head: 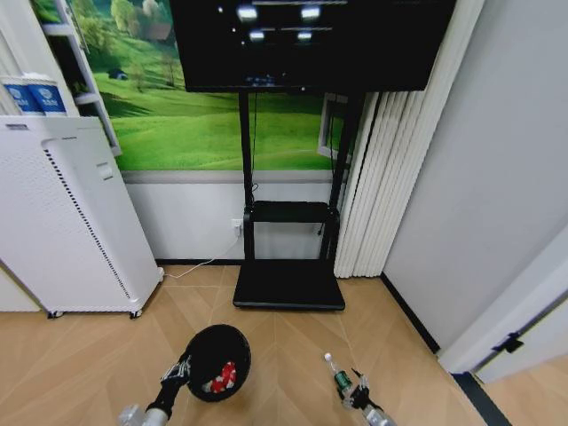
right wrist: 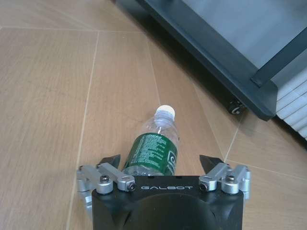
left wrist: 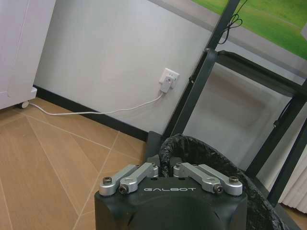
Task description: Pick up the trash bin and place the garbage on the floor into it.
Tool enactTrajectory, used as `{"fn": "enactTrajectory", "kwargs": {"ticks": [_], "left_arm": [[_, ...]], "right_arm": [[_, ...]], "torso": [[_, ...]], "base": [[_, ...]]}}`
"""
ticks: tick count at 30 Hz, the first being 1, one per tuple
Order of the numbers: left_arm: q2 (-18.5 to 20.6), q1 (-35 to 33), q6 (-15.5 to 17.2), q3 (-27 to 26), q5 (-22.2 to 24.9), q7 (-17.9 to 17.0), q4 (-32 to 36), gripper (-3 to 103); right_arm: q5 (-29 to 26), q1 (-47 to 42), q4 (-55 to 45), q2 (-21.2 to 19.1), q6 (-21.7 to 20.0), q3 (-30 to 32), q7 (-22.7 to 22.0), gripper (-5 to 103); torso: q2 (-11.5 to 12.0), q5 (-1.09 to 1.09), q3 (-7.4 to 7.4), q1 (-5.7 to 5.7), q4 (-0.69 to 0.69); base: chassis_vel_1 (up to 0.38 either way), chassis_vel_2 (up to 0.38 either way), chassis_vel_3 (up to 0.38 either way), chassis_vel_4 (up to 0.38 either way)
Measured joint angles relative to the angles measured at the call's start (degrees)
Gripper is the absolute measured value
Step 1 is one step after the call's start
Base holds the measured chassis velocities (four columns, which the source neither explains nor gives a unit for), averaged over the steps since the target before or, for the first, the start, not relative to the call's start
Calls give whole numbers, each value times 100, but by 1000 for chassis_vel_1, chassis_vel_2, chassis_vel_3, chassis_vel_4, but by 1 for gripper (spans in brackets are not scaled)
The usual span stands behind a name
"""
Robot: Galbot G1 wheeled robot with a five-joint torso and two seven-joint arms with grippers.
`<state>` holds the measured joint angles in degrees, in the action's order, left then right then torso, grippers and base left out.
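1. The right gripper [right wrist: 163, 167] hangs low over the floor [right wrist: 53, 96] with its jaws spread wide; the bottle [right wrist: 154, 146] lies between them, cap pointing away from the wrist, green label up. Neither fingertip touches it, so nothing is held yet.

2. Risk: the bottle is round and lies on smooth parquet. If one fingertip meets it first, it likely rolls or skids out of the closing jaws.

3. Risk: the jaws look set to close near the bottle's base end. A grip there could let the capped end droop and swing when lifted.

4. The left gripper [left wrist: 165, 175] is clamped on the rim of the trash bin [left wrist: 211, 158], which extends ahead of its fingers with a black liner folded over the edge. The head view shows red-and-white wrappers [head: 222, 377] already inside.

5. Risk: the bin hangs from a single rim pinch. A tilt could spill the wrappers, and thin mesh plus liner may slip from the fingers.
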<state>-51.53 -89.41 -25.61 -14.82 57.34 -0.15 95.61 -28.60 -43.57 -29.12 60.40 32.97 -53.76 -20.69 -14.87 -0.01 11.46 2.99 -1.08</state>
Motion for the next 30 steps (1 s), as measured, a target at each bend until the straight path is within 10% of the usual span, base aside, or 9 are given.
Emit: {"fn": "enactTrajectory", "kwargs": {"ticks": [15, 30], "left_arm": [[48, -123, 0, -108, 17, 63, 218, 8], [126, 184, 21, 8, 92, 79, -170, 8]], "right_arm": [[38, -26, 359, 207, 64, -10, 231, 35], [1, 64, -419, -367, 283, 496, 103, 19]], "torso": [[0, -2, 0, 0, 0], [0, -2, 0, 0, -1]], "base": [[0, 0, 0, 0], [0, 0, 0, 0]]}}
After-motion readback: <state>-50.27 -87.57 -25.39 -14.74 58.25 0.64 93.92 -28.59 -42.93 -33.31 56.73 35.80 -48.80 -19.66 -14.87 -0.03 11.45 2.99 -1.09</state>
